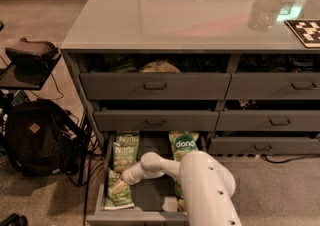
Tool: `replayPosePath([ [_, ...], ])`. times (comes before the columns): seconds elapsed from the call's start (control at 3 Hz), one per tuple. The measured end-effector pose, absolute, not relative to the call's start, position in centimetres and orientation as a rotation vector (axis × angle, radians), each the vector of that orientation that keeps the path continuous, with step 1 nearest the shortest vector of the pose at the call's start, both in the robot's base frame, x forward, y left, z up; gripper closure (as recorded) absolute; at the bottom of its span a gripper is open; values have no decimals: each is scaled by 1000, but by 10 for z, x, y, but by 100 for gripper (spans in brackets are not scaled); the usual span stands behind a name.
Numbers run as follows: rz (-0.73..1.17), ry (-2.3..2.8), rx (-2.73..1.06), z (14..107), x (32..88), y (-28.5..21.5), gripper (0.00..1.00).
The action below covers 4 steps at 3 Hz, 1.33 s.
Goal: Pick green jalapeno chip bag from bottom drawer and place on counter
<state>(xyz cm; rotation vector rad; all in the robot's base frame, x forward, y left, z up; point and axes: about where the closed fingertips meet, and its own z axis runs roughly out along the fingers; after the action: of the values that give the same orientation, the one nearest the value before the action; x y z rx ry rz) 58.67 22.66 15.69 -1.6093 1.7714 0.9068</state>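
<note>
**Gripper low in the open bottom drawer, by the left-hand bags**

The gripper [119, 186] sits inside the bottom drawer [145, 217], in its left half and towards its front. Its pale tip lies over a crumpled green-and-white snack bag [117, 199]. It is spread, but whether it touches that bag cannot be told. The smooth, rounded white arm [205, 185] reaches it from the drawer's front right.

The green jalapeno chip bag [125, 151] lies flat in the drawer's left half, just behind the gripper, reaching to the drawer's back. It is an upright oblong of crinkly olive-green foil with pale lettering across its upper part; the smaller print is unreadable.

In the drawer's right half lies a brighter green "dang" bag [185, 143], partly hidden by the arm. The drawer is a shallow, dark-grey box with a flat front, pulled out.

Above the drawer stand taller grey handled drawers [155, 86], and over them the counter [175, 15], a broad, glossy grey-green slab. Left of the drawer, a black fabric backpack [32, 135] slumps on the floor.
</note>
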Motion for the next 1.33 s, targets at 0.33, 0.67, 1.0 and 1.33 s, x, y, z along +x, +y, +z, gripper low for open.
replayPosePath([
  [0.33, 932, 1815, -1574, 143, 590, 222, 57],
  [0.67, 958, 1838, -1516, 137, 595, 214, 80],
  [1.0, 1017, 1772, -1432, 167, 594, 200, 100],
  [1.33, 1004, 1635, -1390, 231, 592, 162, 100],
])
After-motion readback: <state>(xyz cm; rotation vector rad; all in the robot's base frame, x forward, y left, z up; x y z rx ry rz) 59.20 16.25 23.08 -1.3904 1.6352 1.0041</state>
